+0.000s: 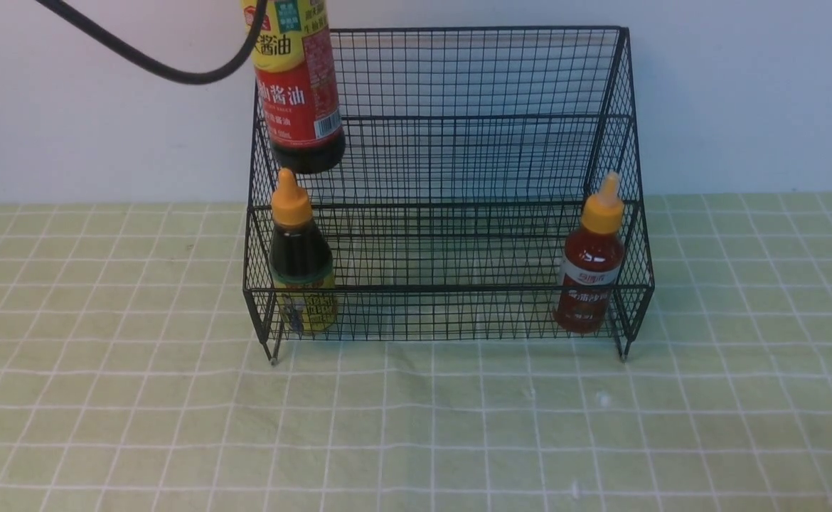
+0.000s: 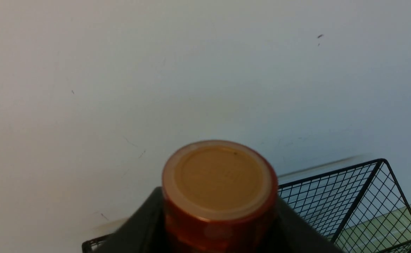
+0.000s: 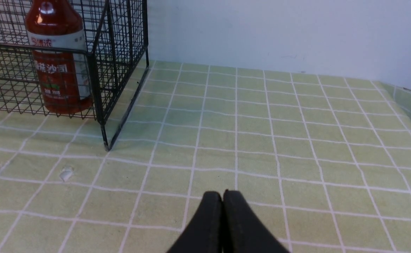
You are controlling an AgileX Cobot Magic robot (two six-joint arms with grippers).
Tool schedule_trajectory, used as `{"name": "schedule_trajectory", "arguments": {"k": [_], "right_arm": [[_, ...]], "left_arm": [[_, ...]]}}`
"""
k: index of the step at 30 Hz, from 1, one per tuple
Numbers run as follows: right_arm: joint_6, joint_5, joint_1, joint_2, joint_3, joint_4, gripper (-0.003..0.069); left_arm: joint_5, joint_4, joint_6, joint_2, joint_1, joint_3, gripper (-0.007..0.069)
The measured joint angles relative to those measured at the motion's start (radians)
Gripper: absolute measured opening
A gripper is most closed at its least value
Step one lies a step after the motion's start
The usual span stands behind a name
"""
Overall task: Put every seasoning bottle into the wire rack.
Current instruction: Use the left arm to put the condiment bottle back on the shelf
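Holding the tall soy-sauce bottle (image 1: 296, 85) up in the air with my left gripper (image 2: 219, 232), I had it hanging upright over the left end of the wire rack (image 1: 451, 192), its base above the upper tier and not resting on anything; from my left wrist I could see the brown cap (image 2: 219, 177) with my dark fingers (image 2: 138, 228) clamped on either side of the neck; so yeah, gripped on the bottle for sure. The short dark bottle (image 1: 301, 263) with the yellow label stood in the lower tier at the left front corner, right below the one I was carrying; the red-sauce bottle (image 1: 591, 267) stood at the right front corner of the same tier. My right gripper (image 3: 223, 200) sat low over the green checked tablecloth (image 1: 416, 427), well away from the rack's right side, fingertips pressed together, nothing in them.
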Motion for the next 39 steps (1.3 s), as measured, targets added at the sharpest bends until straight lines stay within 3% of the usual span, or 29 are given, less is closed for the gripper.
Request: {"name": "schedule_trajectory", "arguments": {"k": [28,39], "right_arm": [[0.000,-0.001,0.000,0.000,0.000,0.001,-0.0015],[0.000,-0.001,0.000,0.000,0.000,0.001,-0.0015]], "left_arm": [[0.145,0.008,0.008,0.117,-0.003,0.003,0.0273],[0.312,0.014,0.010,0.179,-0.003,0.003,0.0273]]}}
